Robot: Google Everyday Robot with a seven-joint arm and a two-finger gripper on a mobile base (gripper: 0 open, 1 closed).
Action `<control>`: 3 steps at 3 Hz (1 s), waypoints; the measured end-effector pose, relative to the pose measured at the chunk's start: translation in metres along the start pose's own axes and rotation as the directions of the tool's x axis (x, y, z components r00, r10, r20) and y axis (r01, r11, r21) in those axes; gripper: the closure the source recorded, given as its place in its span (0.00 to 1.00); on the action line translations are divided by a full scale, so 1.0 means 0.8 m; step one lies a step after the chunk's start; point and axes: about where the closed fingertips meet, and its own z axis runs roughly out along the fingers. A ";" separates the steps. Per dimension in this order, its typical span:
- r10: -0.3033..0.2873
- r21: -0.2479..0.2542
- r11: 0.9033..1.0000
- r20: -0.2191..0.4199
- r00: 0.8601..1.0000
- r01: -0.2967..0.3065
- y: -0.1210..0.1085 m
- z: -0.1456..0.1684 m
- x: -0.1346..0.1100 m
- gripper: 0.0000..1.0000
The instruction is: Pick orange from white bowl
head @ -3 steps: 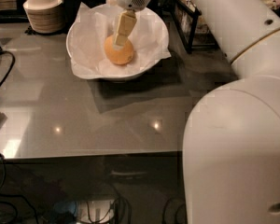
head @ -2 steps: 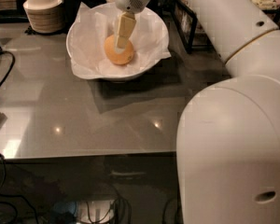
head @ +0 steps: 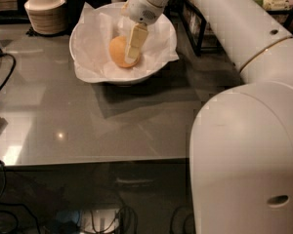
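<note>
White arm (head: 224,18) angled down from the right to upper centre, gripper (head: 132,55) against one orange (head: 118,51), inside one white bowl (head: 136,77), grip state cannot be told.

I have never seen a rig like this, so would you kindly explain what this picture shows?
This is a white robot arm on a mobile base, seen by a single camera looking down on a grey table. Where that camera is mounted is not known. The bulky white shape in the right foreground is part of the same robot. At the arm's end is a claw for grasping. It is down inside the white bowl at the far side of the table, right against the orange. The orange lies on the crumpled paper lining the bowl. Whether the claw has gripped the orange cannot be told from this view. A stack of beige bowls stands further back on the left.
</note>
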 end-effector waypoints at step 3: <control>0.019 -0.052 0.998 -0.022 1.000 -0.020 -0.004 0.045 0.009 0.11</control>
